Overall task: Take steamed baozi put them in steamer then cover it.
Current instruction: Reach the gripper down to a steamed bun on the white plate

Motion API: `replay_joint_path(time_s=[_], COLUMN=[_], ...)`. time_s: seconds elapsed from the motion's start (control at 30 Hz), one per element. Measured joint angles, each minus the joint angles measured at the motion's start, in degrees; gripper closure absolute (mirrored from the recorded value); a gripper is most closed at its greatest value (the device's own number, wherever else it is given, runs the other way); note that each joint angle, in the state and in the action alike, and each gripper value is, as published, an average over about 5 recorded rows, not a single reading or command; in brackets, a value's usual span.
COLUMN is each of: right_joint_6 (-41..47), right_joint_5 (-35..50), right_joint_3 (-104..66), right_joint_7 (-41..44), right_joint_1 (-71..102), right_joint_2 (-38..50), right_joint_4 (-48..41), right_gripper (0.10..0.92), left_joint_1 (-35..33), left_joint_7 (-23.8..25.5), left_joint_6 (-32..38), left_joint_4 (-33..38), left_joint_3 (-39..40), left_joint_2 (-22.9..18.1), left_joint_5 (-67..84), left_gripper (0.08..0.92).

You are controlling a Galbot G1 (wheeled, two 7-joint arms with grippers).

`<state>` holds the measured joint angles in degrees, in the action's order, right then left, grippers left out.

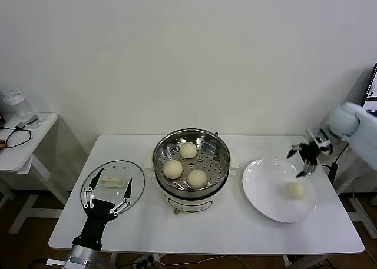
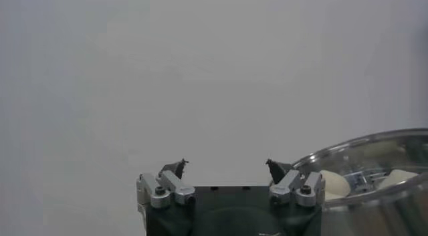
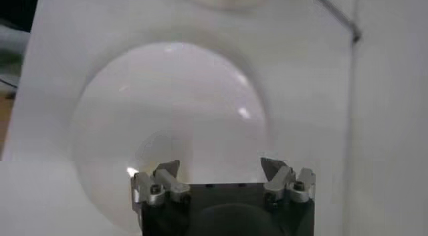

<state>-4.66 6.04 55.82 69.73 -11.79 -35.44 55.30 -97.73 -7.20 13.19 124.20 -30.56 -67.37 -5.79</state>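
The steamer (image 1: 219, 152) stands mid-table on its cream base, uncovered. Three baozi lie on its perforated tray: one at the back (image 1: 188, 150), one on the left (image 1: 173, 169), one at the front (image 1: 197, 178). A fourth baozi (image 1: 294, 190) lies on a white plate (image 1: 265, 181) to the right. The glass cover (image 1: 134, 176) lies flat on the table left of the steamer. My left gripper (image 1: 109, 189) is open and empty above the cover. My right gripper (image 1: 306, 158) is open and empty above the plate's far right edge, behind the fourth baozi. The left wrist view shows the left gripper (image 2: 227, 167) and the steamer (image 2: 374, 157).
The right wrist view shows the right gripper (image 3: 219, 167), open over the bare plate (image 3: 170, 110); the fourth baozi is hidden there. A small side table (image 1: 29, 139) with a cable and a jar stands at far left. A wall rises behind the table.
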Motion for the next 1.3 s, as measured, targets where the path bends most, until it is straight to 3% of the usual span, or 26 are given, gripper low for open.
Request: replay_joint_path(time_s=[0.7, 1.03, 1.3], right_joint_6=[1.7, 1.8, 2.1], right_joint_5=[-2.9, -3.5, -2.9], right_joint_3=[-3.3, -3.7, -2.7], right_joint_7=[-2.6, -2.9, -2.0], right_joint_1=[8.0, 8.8, 6.8], right_joint_2=[-3.0, -4.4, -4.3], right_joint_4=[-6.7, -8.3, -7.5], right_gripper=[0.205, 0.314, 0.357], left_joint_1=[-0.1, -0.1, 0.0], left_joint_7=[0.1, 0.0, 0.0], left_joint_6=[0.2, 0.3, 0.3], left_joint_4=[-0.6, -0.6, -0.6], left_joint_3=[-0.9, -0.9, -0.9], left_joint_2=[-0.2, -0.4, -0.3], left_joint_5=[0.0, 0.0, 0.0], left_gripper=[0.177, 0.177, 0.177])
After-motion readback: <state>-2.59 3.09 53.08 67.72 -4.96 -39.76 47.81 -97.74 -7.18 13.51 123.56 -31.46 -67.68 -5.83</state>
